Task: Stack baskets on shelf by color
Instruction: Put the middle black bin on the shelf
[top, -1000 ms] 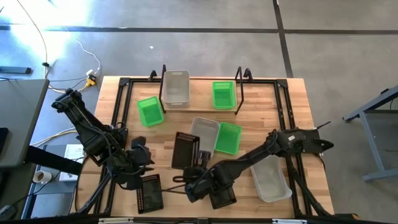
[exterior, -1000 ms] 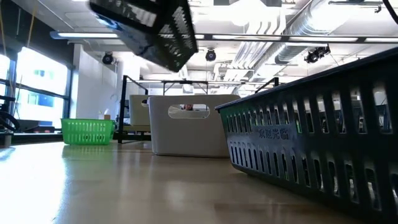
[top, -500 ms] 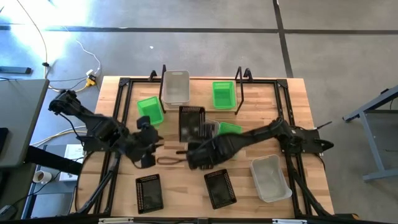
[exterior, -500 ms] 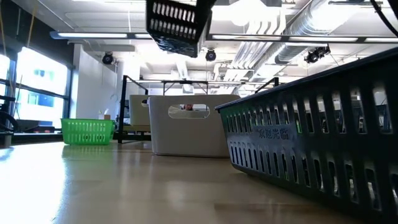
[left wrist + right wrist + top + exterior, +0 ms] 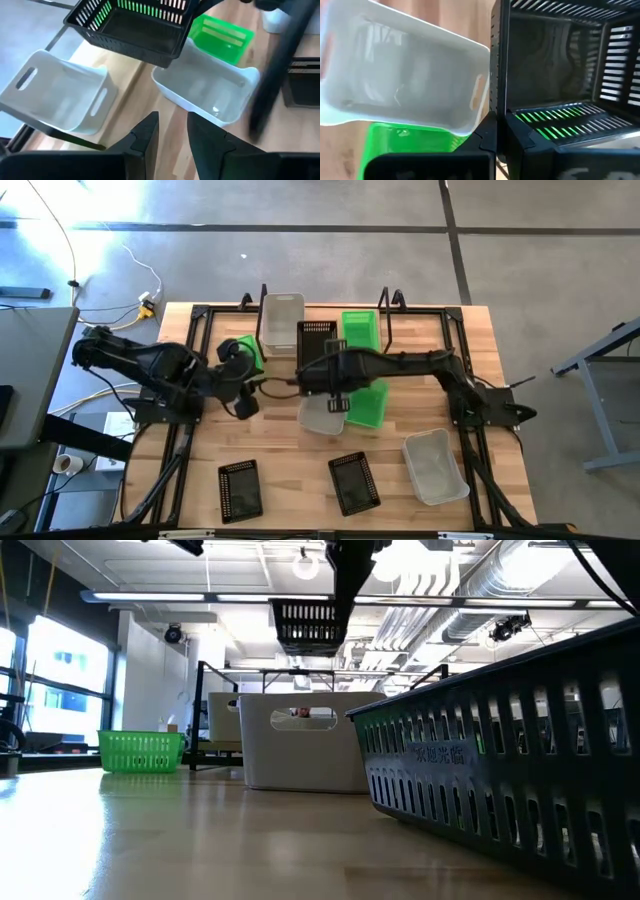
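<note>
My right gripper point(image 5: 322, 366) is shut on a black perforated basket point(image 5: 318, 338), which it holds in the air over the shelf point(image 5: 330, 308), between a whitish basket point(image 5: 282, 320) and a green basket point(image 5: 360, 330) that stand on the plank. The black basket also shows high up in the low view point(image 5: 308, 624) and in the left wrist view point(image 5: 135, 30). My left gripper point(image 5: 272, 387) is open and empty to the left of it, above the table. A second green basket point(image 5: 240, 352) lies by the shelf's left end, partly hidden by my left arm. My right gripper holds the black basket by one end wall point(image 5: 496, 107), near the rim, with one finger inside and one finger point(image 5: 487, 137) outside. The basket is lifted clear, roughly level with its open side up, above the shelf plank.
On the table near the middle lie a whitish basket point(image 5: 322, 412) and a green basket point(image 5: 368, 402) side by side. Nearer the front edge are two black baskets point(image 5: 240, 488) point(image 5: 354, 480) and a whitish one point(image 5: 435, 465). The shelf's upright ends point(image 5: 385, 320) stand beside the held basket.
My right gripper has carried the black basket up from the middle of the table toward the far edge, to above the shelf, and has turned it from tilted to about level. My left gripper has moved toward the far edge, up beside the shelf's left end.
</note>
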